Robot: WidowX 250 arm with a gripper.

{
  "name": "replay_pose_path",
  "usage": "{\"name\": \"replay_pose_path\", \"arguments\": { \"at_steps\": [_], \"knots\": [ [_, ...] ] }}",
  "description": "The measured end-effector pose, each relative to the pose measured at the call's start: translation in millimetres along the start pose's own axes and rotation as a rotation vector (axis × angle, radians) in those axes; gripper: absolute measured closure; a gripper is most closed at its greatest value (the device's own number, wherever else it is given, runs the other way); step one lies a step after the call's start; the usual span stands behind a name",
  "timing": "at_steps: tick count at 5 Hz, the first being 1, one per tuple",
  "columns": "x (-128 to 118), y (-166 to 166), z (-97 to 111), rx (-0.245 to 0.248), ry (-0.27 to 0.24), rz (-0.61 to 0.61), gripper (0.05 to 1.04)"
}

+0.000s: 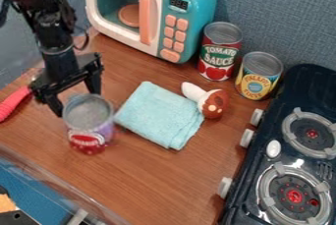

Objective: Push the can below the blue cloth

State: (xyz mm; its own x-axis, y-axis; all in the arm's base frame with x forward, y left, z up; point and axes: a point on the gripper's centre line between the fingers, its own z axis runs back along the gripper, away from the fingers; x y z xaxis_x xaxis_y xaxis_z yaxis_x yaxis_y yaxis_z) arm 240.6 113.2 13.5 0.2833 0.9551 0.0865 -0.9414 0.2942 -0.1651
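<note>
End effector (78, 102) released, fingers parted right behind the can (89, 126). Blue cloth (159, 116) lies off toward the view's right. Pushing looks to be the step in hand; next calls for nudging the can nearward and across, below the cloth.
</note>
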Motion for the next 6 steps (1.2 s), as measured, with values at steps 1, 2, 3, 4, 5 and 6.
{"name": "replay_pose_path", "arguments": {
  "at_steps": [1, 2, 3, 4, 5, 6],
  "knots": [
    [-19.0, 3.6, 4.8, 0.025, -0.020, 0.121, 0.082],
    [-29.8, -0.2, 10.5, 0.041, -0.010, 0.205, 0.082],
    [-46.2, -8.9, 10.1, 0.047, 0.008, 0.230, 0.082],
    [-58.5, -8.3, 7.5, 0.060, 0.021, 0.247, 0.083],
    [-66.1, -11.8, 11.5, 0.055, 0.025, 0.245, 0.082],
    [-65.3, -12.4, 15.5, 0.040, 0.009, 0.245, 0.082]
  ]
}}
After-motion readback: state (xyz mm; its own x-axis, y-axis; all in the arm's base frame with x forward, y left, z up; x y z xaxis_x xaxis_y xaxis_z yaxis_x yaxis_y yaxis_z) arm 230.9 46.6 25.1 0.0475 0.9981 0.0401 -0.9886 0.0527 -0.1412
